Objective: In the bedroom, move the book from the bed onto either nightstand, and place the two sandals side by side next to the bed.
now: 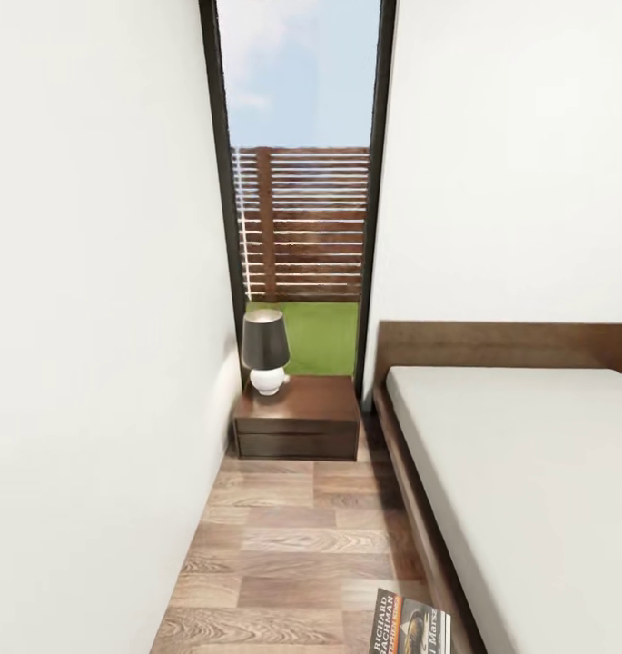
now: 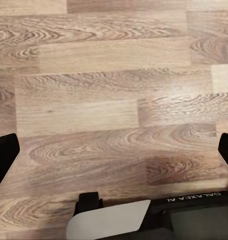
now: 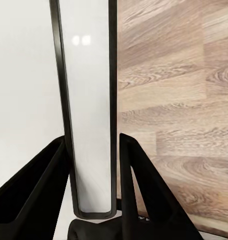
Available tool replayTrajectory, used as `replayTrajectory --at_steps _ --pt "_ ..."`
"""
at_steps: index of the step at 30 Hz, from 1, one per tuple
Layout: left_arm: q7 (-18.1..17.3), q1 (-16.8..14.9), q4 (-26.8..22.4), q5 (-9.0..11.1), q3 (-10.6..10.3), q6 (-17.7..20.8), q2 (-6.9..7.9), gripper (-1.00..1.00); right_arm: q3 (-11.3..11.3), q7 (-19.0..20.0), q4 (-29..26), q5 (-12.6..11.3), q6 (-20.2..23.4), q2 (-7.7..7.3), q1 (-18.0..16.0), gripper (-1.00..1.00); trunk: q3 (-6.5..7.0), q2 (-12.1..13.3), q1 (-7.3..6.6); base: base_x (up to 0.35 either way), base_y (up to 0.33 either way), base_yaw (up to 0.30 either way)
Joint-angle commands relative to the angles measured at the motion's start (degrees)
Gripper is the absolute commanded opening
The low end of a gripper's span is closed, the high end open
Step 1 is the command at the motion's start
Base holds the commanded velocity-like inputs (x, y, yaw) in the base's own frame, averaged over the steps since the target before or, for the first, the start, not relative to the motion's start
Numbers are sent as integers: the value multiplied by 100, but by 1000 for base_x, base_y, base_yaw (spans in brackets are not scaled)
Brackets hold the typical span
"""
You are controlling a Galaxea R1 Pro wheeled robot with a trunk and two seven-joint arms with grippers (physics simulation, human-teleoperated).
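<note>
R gripper [image 3: 94, 200]: fingers clamped on book edge; book [image 1: 410, 625] at bottom of head view, over floor beside bed [image 1: 528, 472], carried edge-on for transport. L gripper [image 2: 114, 150]: fingers apart, empty, over plank floor [image 2: 114, 90]. Far: nightstand [image 1: 298, 416] w/ lamp [image 1: 264, 352] at back-left corner; front of top free, likely drop spot.

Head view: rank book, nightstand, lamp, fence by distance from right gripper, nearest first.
1. book, held in right gripper.
2. nightstand, ahead by wall.
3. lamp, at its back left.
4. fence, outside window.
</note>
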Motion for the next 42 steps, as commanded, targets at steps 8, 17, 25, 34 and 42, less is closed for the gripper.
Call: replayTrajectory --at_steps 8,17,25,34,42 --pt "-8 -6 8 31 -44 -23 0 100 -11 22 24 -41 -22 -2 -12 -100 -7 -5 4 333 0 0" --pt "-8 -6 8 33 -44 -23 0 100 -11 22 25 -41 -22 -2 -12 -100 -7 -5 4 333 0 0" --pt "-8 -6 8 33 -44 -22 0 100 -11 22 28 -41 -22 -2 -12 -100 -7 -5 4 333 0 0" --pt "-8 -6 8 31 -44 -23 0 100 -11 22 26 -41 -22 -2 -12 -100 -7 -5 4 333 0 0" --pt "-8 -6 8 31 -44 -23 0 100 -11 22 22 -41 -22 -2 -12 -100 -7 -5 4 333 0 0"
